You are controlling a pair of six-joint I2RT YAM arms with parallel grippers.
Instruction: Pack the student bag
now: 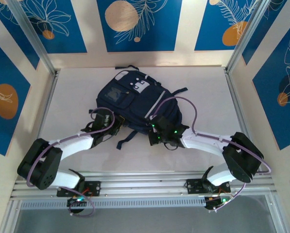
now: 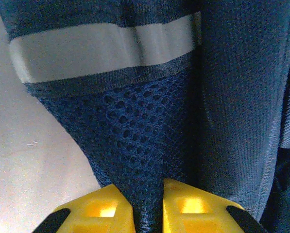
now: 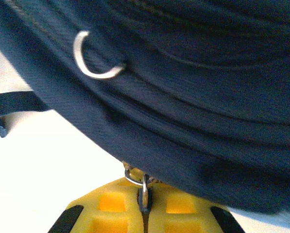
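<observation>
Left gripper [image 2: 148,209] pinches the large navy-blue fabric student bag [image 1: 135,97], right gripper [image 3: 144,209] its small silver metal ring [image 3: 144,191]; unzipping likely needs counter-tension.

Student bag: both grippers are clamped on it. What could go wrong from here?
The left gripper pinches only a thin fold of mesh pocket; it may slip or stretch if pulled.
The right gripper holds a small metal ring at the fingertips; it could pop free.
The student bag lies loose on the table; uneven pulls may drag it rather than open it.
</observation>
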